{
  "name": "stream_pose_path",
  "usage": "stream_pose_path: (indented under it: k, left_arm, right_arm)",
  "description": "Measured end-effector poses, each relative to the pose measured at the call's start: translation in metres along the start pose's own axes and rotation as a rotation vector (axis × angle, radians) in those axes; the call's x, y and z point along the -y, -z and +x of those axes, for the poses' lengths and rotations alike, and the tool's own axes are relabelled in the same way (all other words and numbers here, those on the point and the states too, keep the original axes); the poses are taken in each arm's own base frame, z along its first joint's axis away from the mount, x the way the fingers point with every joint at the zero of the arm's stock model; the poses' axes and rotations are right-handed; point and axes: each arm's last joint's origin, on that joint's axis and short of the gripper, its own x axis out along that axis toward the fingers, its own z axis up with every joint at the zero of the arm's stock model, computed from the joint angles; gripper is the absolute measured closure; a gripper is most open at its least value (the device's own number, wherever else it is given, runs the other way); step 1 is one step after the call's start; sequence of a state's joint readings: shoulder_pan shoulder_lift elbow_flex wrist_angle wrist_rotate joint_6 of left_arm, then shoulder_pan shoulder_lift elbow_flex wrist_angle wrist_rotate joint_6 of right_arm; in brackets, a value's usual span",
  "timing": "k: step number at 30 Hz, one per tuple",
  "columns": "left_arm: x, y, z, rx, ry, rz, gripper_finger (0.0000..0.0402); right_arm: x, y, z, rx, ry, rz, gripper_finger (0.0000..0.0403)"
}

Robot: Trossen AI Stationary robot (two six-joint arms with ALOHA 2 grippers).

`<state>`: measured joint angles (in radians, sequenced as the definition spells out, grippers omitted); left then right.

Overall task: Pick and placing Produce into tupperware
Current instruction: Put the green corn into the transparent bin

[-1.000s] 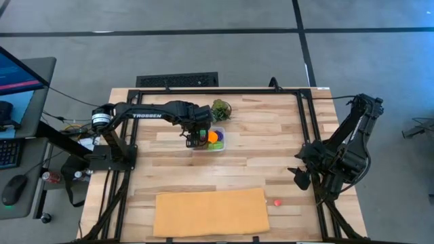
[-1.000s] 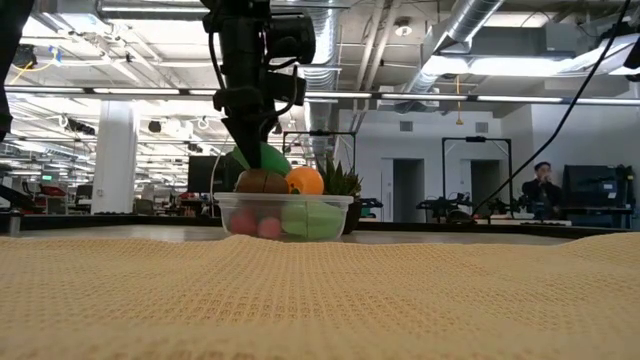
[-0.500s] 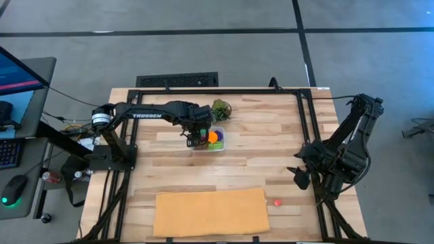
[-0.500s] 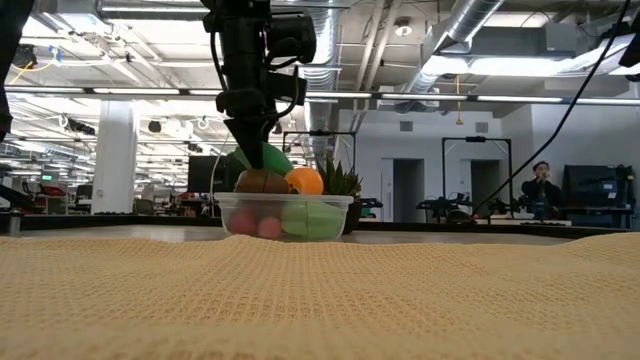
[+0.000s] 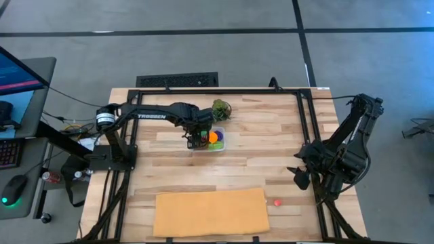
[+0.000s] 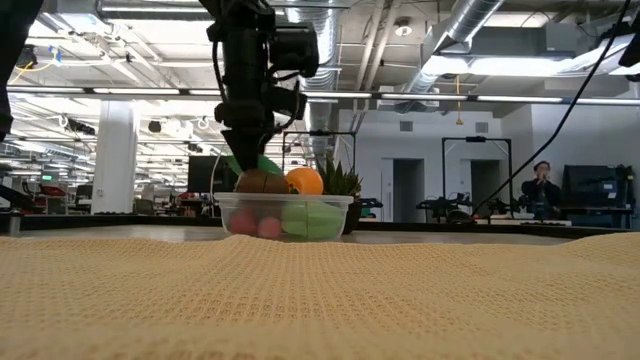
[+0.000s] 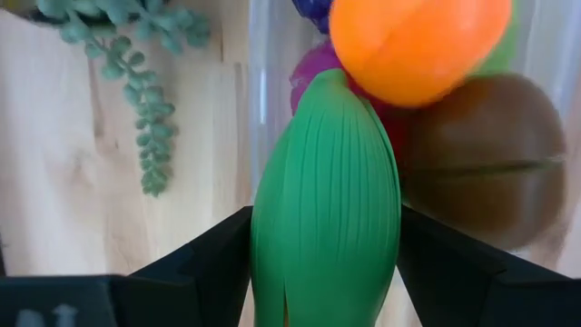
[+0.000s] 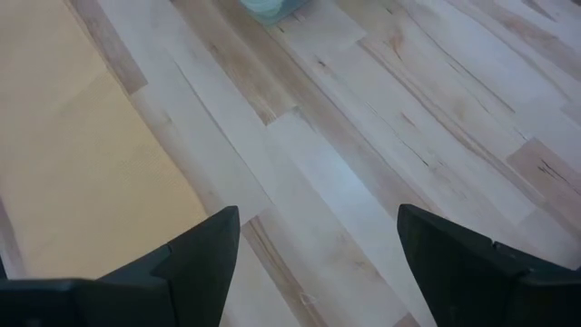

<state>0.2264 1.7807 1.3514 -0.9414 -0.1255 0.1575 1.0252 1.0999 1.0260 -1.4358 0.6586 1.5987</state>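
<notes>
The clear tupperware (image 5: pixel 215 140) stands at the table's far middle, piled with produce: an orange piece (image 6: pixel 304 181), a brown piece (image 6: pixel 262 182), and pink and green ones below. My left gripper (image 5: pixel 196 138) hangs over the tub's left end, shut on a green ribbed piece (image 7: pixel 327 200). One red piece (image 5: pixel 277 202) lies on the bare wood near the front right. My right gripper (image 5: pixel 300 177) waits open above the table's right side, nothing between its fingers (image 8: pixel 195 259). My left gripper pinches the green ribbed piece by its two long sides (image 7: pixel 263 236) between both fingers. The fingers come steeply from above and lie along the piece. Its pointed end (image 7: pixel 331 82) hangs down by the orange and brown pieces; whether it touches them I cannot tell.
A bushy green leafy bunch (image 5: pixel 220 109) sits just behind the tub. A big flat tan sheet (image 5: pixel 210 212) covers the front middle of the table. Black frame rails (image 5: pixel 217 91) run around the tabletop.
My left gripper has sunk slightly with the green piece, closer to the pile in the tub.
</notes>
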Motion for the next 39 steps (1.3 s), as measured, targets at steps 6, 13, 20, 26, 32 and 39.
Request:
stream_pose_path:
  k: [6, 13, 20, 26, 32, 39]
  left_arm:
    - [0.0009, -0.0013, 0.0010, 0.006, 0.000, -0.007, 0.0166]
    - [0.0010, -0.0010, 0.0014, 0.002, 0.007, 0.012, 0.0166]
    - [0.0018, 0.0021, 0.0014, -0.028, 0.022, 0.015, 0.0165]
    - [0.0023, 0.0026, 0.0014, -0.031, 0.039, 0.016, 0.0165]
    - [0.0026, 0.0025, 0.0014, -0.030, 0.049, 0.015, 0.0165]
    - [0.0032, 0.0024, 0.0013, -0.027, 0.066, 0.013, 0.0165]
  right_arm:
    - [0.0001, 0.0000, -0.0001, -0.001, 0.000, -0.001, 0.0112]
    - [0.0001, 0.0000, 0.0000, -0.002, 0.000, -0.001, 0.0112]
    - [0.0001, 0.0000, 0.0000, -0.002, 0.000, 0.006, 0.0112]
    - [-0.0003, 0.0000, 0.0000, -0.002, -0.004, 0.010, 0.0112]
    - [-0.0006, 0.0001, 0.0000, -0.002, -0.006, 0.012, 0.0112]
    - [-0.0006, 0.0001, 0.0000, -0.002, -0.006, 0.012, 0.0112]
